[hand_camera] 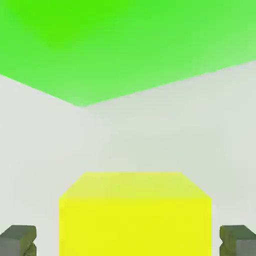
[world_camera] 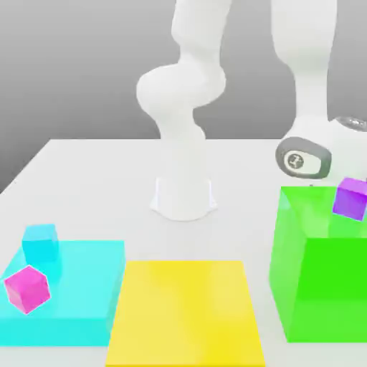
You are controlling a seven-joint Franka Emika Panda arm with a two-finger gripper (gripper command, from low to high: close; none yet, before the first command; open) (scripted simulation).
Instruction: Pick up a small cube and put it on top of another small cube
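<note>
Looking across a pale grey-white tabletop under a plain grey backdrop; no walls, fittings or other room detail to make out. The white arm's round base stands near the table's middle, toward the back.

Nearest the camera, three flat or blocky coloured pieces sit in a row. At the exterior view's left, a cyan slab. In the middle, a large flat yellow square slab, just beside the cyan one. At the exterior view's right, a tall translucent green block.

On the cyan slab: a small cyan cube toward its back corner, and the small magenta-pink cube near its front left, sitting tilted, one corner toward the camera. The two are close but apart.

A small purple cube shows at the green block's upper back edge; whether it rests on top or behind, cannot tell.

The arm's wrist hangs low behind the green block, at the exterior view's right.

Hand view: the small bright-yellow cube sits on the pale tabletop, squarely between the two dark grey fingertips. The gripper stands spread, a strip of table visible between each fingertip and the cube's sides; no contact seen. The green block's face fills the upper part of the view beyond the cube, its corner meeting the table not far off.
</note>
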